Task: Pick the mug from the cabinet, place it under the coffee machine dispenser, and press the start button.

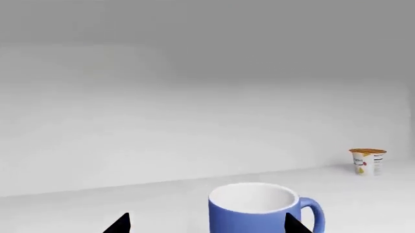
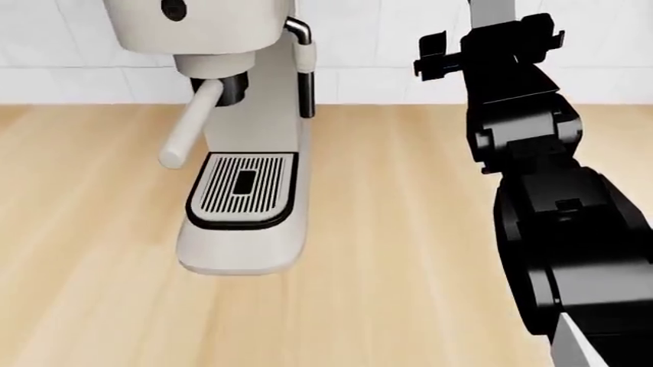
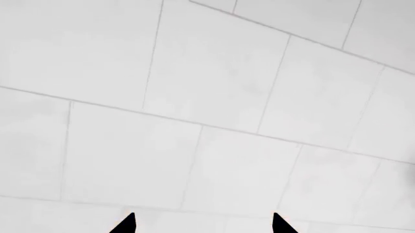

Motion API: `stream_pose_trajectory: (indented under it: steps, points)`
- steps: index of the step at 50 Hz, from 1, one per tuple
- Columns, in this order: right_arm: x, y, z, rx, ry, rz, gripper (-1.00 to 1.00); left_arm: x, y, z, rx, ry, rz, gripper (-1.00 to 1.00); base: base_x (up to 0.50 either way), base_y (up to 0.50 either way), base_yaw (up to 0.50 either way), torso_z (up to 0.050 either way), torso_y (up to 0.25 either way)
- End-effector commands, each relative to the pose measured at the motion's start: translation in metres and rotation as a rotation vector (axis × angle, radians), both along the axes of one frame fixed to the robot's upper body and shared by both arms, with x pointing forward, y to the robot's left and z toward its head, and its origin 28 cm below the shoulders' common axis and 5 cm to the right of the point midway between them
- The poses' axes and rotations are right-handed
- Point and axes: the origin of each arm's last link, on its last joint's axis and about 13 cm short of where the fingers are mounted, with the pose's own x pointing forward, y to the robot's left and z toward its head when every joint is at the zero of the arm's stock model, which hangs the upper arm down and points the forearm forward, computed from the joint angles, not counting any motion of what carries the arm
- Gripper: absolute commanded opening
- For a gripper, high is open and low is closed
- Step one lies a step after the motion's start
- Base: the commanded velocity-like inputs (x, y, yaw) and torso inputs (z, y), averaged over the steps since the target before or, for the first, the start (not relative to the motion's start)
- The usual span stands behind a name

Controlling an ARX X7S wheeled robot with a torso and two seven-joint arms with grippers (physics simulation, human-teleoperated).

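White shelf holds mug (image 1: 254, 209) between left claw (image 1: 207, 224) tips

Everything I see is lit evenly and softly, with no glare. My left wrist view is pale grey, darkening toward the top, and the mug (image 1: 263, 209) looks crisp. The coffee machine (image 2: 240, 138) casts a faint shadow on the counter (image 2: 92, 229). The wall tiles (image 3: 207, 111) look flat, bright and slightly blurred.

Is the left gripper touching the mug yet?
Cannot tell. In the left wrist view the mug sits between the open left gripper fingertips; one fingertip overlaps its side, but no contact shows plainly.
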Motion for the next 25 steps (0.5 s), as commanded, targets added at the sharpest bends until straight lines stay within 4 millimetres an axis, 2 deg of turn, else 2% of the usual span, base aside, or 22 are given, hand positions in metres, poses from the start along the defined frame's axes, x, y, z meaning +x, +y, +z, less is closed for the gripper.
stream_pose_trajectory:
  steps: [1,10,13,14,25]
  points:
    - [-0.001,-0.007,-0.011,0.008,0.022,-0.032,1.00,0.015,-0.003,-0.007,0.020,0.060,0.001,1.00,0.27,0.00,0.00,0.000,0.000]
    - [-0.002,-0.014,-0.019,0.004,0.035,-0.063,1.00,0.023,-0.009,-0.012,0.039,0.099,-0.030,1.00,0.24,0.00,0.00,0.000,0.000]
    - [-0.002,-0.013,-0.018,-0.003,0.034,-0.065,1.00,0.025,-0.009,-0.013,0.034,0.103,-0.037,1.00,0.00,0.00,0.00,0.000,0.000]
    - [-0.002,-0.013,-0.018,-0.005,0.034,-0.065,1.00,0.024,-0.007,-0.012,0.019,0.088,-0.030,-1.00,0.00,0.00,0.00,0.000,0.000]
    - [-0.001,-0.013,-0.018,-0.016,0.022,-0.071,1.00,0.025,0.000,-0.009,-0.035,0.032,0.003,-1.00,0.00,0.00,0.00,-0.001,0.000]
